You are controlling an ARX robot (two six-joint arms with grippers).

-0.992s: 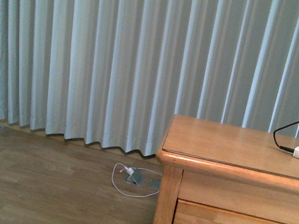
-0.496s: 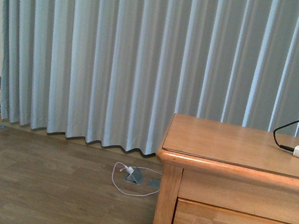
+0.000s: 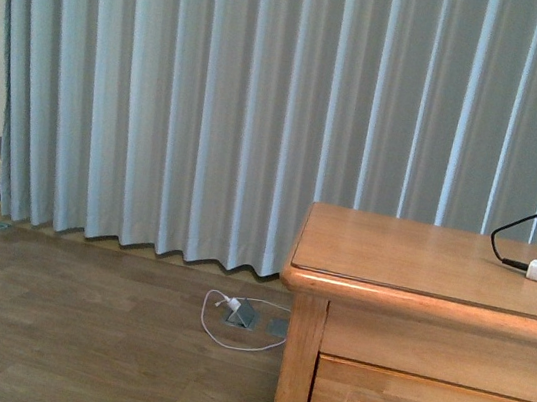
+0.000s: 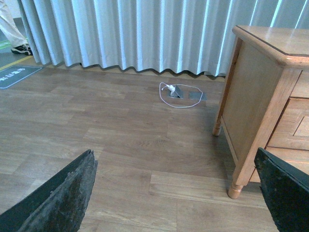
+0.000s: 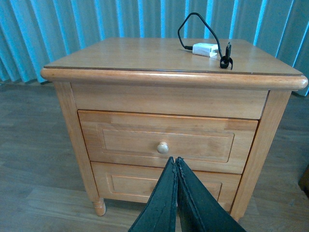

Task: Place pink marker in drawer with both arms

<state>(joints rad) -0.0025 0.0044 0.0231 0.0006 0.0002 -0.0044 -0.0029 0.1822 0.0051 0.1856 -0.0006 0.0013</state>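
Drawer shut, knob centred on front. Marker not visible in any view. Right gripper fingers pressed together, empty, just short of knob. Left gripper wide apart, empty, over floor beside cabinet. Advice: part right fingers, centre on knob, pull straight out.

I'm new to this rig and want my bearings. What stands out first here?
A honey-coloured wooden nightstand stands before pale pleated curtains, its upper drawer closed. On its top lies a white plug block with a black cable. The right gripper points at the drawers, jaws together; no pink marker shows.
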